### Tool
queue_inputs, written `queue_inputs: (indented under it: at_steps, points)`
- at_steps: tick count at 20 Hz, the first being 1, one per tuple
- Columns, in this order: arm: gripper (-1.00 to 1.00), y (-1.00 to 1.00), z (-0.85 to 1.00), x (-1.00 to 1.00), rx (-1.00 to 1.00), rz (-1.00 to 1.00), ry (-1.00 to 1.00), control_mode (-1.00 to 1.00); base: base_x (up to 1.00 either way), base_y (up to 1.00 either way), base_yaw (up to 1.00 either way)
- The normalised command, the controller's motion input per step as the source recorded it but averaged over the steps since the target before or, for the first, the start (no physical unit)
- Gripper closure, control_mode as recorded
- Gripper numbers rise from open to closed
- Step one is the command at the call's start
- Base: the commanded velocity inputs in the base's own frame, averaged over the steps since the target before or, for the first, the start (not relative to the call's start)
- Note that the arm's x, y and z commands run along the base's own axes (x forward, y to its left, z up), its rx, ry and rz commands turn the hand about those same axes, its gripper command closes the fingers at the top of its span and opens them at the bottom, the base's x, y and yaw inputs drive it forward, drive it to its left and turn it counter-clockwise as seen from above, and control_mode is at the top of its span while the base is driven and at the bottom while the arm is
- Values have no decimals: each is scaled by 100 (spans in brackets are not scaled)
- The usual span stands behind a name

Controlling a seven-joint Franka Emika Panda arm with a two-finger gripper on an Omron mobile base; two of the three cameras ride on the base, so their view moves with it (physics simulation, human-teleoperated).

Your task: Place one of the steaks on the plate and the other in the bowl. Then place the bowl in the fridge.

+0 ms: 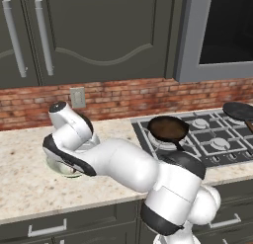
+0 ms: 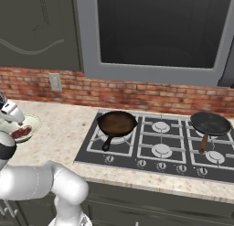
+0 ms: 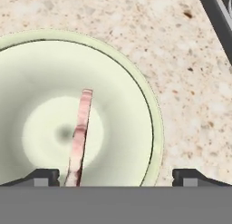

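1. Here the steak (image 3: pixel 79 141) is sitting inside the bowl (image 3: pixel 136 109), showing in the hand view as a thin pink-and-white strip seen edge-on, running from near the bowl's centre toward the bottom of that view; in the right base view it is lying as a red patch on the pale inside of the bowl
2. The gripper (image 3: pixel 115 175) is hanging just above the bowl with its jaws standing wide apart and nothing between them; the steak's lower end is lying beside the left finger tip (image 3: pixel 43 177), and whether they are touching is hard to tell
3. The bowl is resting on the speckled beige counter (image 1: pixel 29 183), left of the stove (image 2: pixel 155 147); in the left base view the arm's wrist is covering most of it, leaving only a pale sliver of rim, and in the right base view it is being cut off by the left edge and partly hidden behind the arm
4. Two dark pans are sitting on the stove: a brown-bottomed frying pan (image 2: pixel 116 123) on the back left burner and a black pan (image 2: pixel 210 123) on the far right, the latter being clipped by the frame edge in the left base view
5. Behind the counter a red brick backsplash (image 2: pixel 137 94) is running along the wall, carrying a grey wall socket (image 2: pixel 55 82); above it dark green cabinets (image 1: pixel 99 30) with long silver handles are hanging, beside a grey-framed microwave (image 2: pixel 160 33) whose dark front is showing nothing inside
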Motion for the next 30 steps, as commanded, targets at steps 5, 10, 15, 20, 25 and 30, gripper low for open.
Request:
queue_inputs:
  at_steps: [5, 10, 15, 20, 25, 30]
  points:
    - [-100, -86, 0, -47, 0, 0, -1, -100, 0, 0, 0]
    - [-100, -100, 0, -40, 0, 0, 0, -100, 0, 0, 0]
    - [-100, -94, 7, -36, 0, 1, -1, -100, 0, 0, 0]
    - [-100, -87, 24, -24, 0, 8, -2, -100, 0, 0, 0]
    - [-100, -61, 38, 0, 1, 20, 0, -100, 0, 0, 0]
    - [-100, -34, 11, -12, 3, 14, 0, -100, 0, 0, 0]
